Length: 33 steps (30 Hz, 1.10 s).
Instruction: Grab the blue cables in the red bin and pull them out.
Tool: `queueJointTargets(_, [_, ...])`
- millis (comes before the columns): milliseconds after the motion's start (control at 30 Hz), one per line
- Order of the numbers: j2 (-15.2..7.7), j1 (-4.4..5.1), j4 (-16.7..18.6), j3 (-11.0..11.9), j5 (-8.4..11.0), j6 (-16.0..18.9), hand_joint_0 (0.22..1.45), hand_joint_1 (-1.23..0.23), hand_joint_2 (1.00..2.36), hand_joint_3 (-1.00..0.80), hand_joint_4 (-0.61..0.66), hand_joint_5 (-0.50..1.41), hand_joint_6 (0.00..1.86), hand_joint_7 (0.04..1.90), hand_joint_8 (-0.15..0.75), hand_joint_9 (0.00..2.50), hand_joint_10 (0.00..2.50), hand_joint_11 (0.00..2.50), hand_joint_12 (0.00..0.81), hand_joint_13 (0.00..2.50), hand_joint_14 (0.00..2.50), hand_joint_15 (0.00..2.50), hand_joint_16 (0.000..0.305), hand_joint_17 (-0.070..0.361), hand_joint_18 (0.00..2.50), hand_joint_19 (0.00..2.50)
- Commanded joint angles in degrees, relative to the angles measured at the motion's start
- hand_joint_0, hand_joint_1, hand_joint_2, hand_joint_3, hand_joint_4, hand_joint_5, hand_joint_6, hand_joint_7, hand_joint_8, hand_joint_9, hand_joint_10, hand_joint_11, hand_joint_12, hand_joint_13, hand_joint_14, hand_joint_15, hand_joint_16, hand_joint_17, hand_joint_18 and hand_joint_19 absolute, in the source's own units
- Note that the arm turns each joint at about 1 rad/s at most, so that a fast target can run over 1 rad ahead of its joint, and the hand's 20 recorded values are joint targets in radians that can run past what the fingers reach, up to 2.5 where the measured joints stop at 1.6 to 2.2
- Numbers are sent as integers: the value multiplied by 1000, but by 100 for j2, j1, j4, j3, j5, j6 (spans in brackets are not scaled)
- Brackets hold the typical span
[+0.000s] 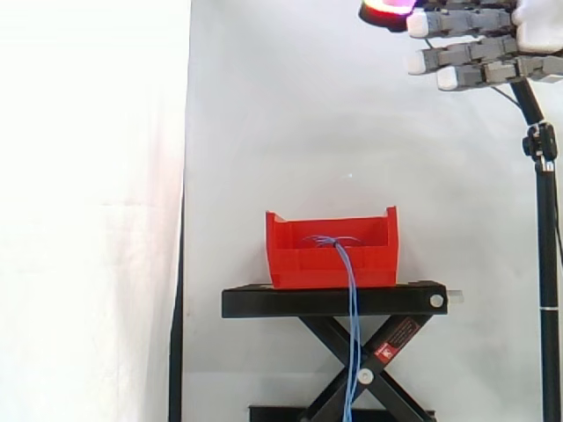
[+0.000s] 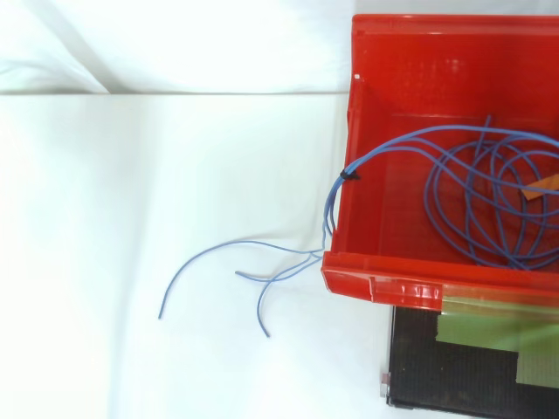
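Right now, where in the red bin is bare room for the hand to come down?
In the top view, bare floor lies along the red bin's upper wall and upper left corner. The blue cables coil across the middle and right, and drape over the left wall.

Black stand — white curtain

Bkgd: white curtain, black stand

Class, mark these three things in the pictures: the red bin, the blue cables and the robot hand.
red bin (image 1: 299,268): side view, on its front wall.
blue cables (image 1: 352,308): side view, on the strands hanging below the bin.
robot hand (image 1: 466,23): side view, on one straight finger.
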Motion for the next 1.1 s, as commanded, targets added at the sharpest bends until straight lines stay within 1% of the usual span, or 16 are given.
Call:
queueJointTargets(0, [-181, 19, 356, 6, -53, 3, 773, -727, 1000, -1000, 127, 217, 4, 134, 220, 368, 6, 177, 318, 200, 8, 233, 44, 100, 150, 472])
queueJointTargets(67, [-242, 19, 391, 6, -114, -14, 773, -727, 1000, -1000, 127, 217, 5, 132, 220, 366, 6, 177, 318, 200, 8, 229, 44, 100, 153, 472])
queueJointTargets(133, [-295, 19, 399, 6, -123, -14, 773, -727, 1000, -1000, 129, 216, 5, 132, 220, 366, 5, 172, 318, 199, 10, 228, 44, 100, 153, 472])
queueJointTargets(200, [-383, 28, 364, 59, -149, -14, 774, -726, 1000, -1000, 127, 217, 5, 131, 221, 366, 7, 183, 318, 200, 8, 230, 44, 100, 153, 472])
queueJointTargets(300, [-524, 28, 426, 68, -246, -14, 773, -727, 1000, -1000, 128, 217, 5, 140, 224, 401, 8, 237, 318, 208, 9, 240, 44, 99, 155, 475])
queueJointTargets(367, [-708, 28, 408, 208, -431, -23, 773, -727, 1000, -1000, 130, 223, 5, 142, 228, 414, 11, 273, 319, 212, 9, 243, 44, 99, 155, 482])
queueJointTargets(467, [-840, 28, 373, 305, -607, -50, 774, -728, 1000, -1000, 130, 229, 5, 149, 231, 439, 10, 306, 317, 223, 9, 258, 44, 99, 168, 491])
queueJointTargets(500, [-884, 28, 356, 375, -686, -85, 773, -728, 1000, -1000, 132, 229, 5, 151, 231, 439, 10, 310, 317, 223, 9, 261, 44, 99, 169, 488])
queueJointTargets(567, [-910, 37, 373, 384, -730, -155, 774, -728, 1000, -1000, 131, 230, 5, 151, 231, 423, 9, 285, 317, 225, 11, 262, 44, 99, 170, 490])
queueJointTargets(700, [-919, 72, 487, 375, -747, -682, 774, -728, 1000, -1000, 131, 231, 5, 148, 229, 396, 8, 263, 316, 226, 9, 265, 44, 99, 171, 491])
queueJointTargets(733, [-1025, 89, 487, 384, -747, -841, 774, -728, 1000, -1000, 131, 231, 5, 149, 227, 387, 8, 257, 316, 226, 9, 263, 44, 99, 171, 487])
queueJointTargets(833, [-1077, 89, 496, 401, -782, -858, 773, -728, 1000, -1000, 132, 231, 5, 150, 226, 385, 8, 248, 316, 226, 10, 266, 44, 99, 171, 490])
queueJointTargets(900, [-1192, 89, 505, 419, -782, -849, 774, -727, 1000, -1000, 132, 231, 5, 150, 226, 382, 10, 246, 316, 226, 10, 266, 44, 99, 170, 497])
queueJointTargets(1000, [-1218, 98, 514, 437, -809, -823, 773, -727, 1000, -1000, 131, 230, 5, 153, 226, 383, 8, 247, 316, 225, 10, 266, 44, 99, 174, 497])
queueJointTargets(1033, [-1315, 98, 487, 463, -817, -797, 772, -727, 1000, -1000, 131, 230, 5, 150, 226, 384, 8, 247, 316, 226, 10, 266, 44, 99, 175, 498])
queueJointTargets(1067, [-1323, 98, 479, 507, -826, -779, 773, -727, 1000, -1000, 130, 231, 5, 151, 226, 384, 8, 251, 315, 227, 10, 270, 44, 99, 175, 500])
